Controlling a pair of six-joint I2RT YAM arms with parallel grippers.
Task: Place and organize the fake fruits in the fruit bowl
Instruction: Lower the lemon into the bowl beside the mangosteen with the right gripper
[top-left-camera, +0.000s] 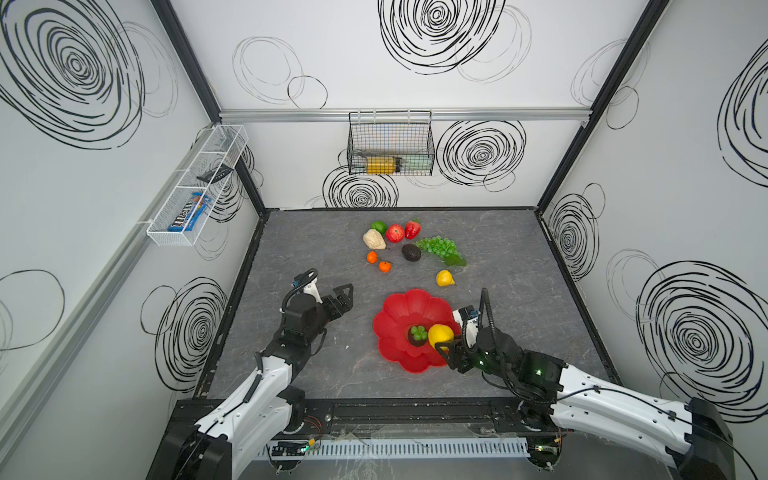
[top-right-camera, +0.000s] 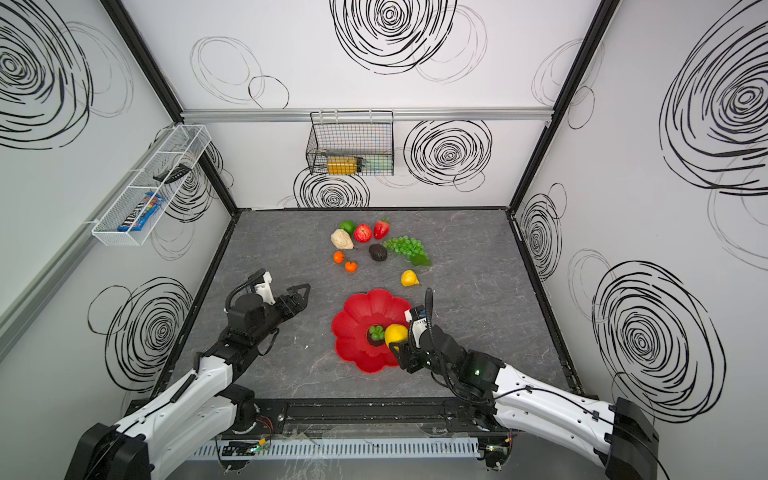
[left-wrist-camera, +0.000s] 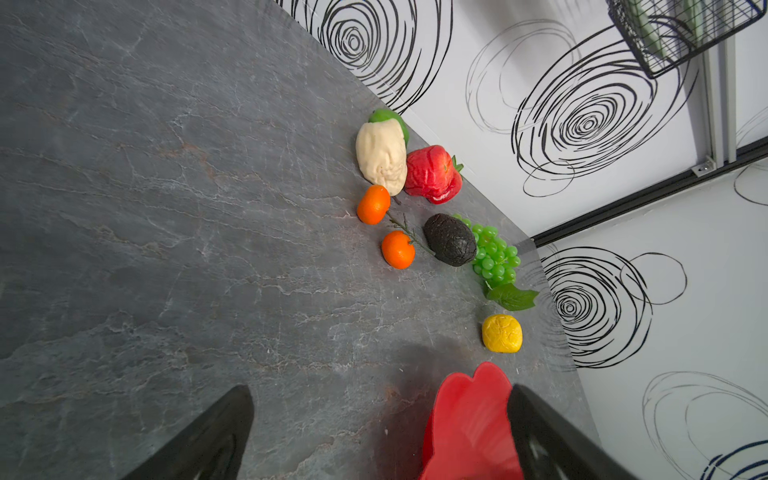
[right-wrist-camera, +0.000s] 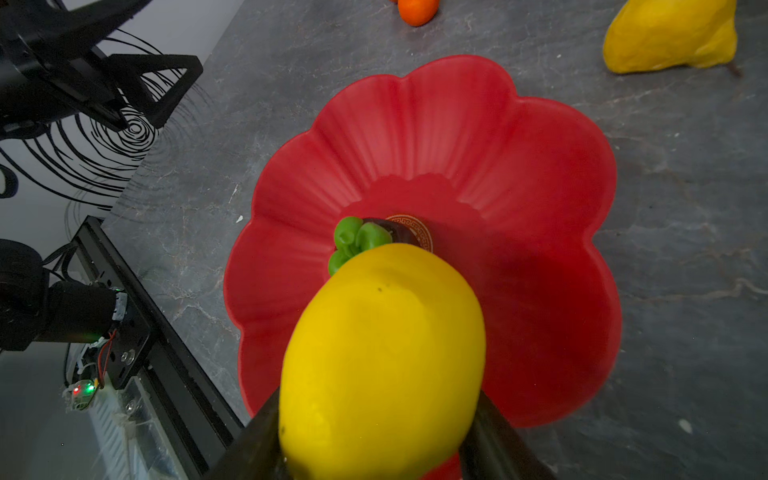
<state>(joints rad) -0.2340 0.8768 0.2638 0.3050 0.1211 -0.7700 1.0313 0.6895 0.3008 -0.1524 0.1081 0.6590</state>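
Observation:
The red scalloped fruit bowl (top-left-camera: 409, 307) (right-wrist-camera: 436, 137) sits at the table's front centre. A dark fruit with green leaves (top-left-camera: 417, 334) lies on its middle. My right gripper (top-left-camera: 446, 348) (right-wrist-camera: 378, 415) is shut on a yellow lemon (top-left-camera: 440, 333) (right-wrist-camera: 382, 353), held over the bowl's near right side. My left gripper (top-left-camera: 343, 293) (left-wrist-camera: 380, 399) stands open and empty, left of the bowl. At the back lie a lime (top-left-camera: 378, 227), a red apple (top-left-camera: 395, 233), a beige lumpy piece (top-left-camera: 374, 240), two oranges (top-left-camera: 372, 257), an avocado (top-left-camera: 411, 252), grapes (top-left-camera: 440, 247) and a pear (top-left-camera: 444, 278).
A pointed red fruit (top-left-camera: 412, 229) lies next to the apple. A black wire basket (top-left-camera: 390, 143) hangs on the back wall and a white mesh tray (top-left-camera: 195, 187) on the left wall. Walls enclose the grey table (top-left-camera: 311, 374) on three sides.

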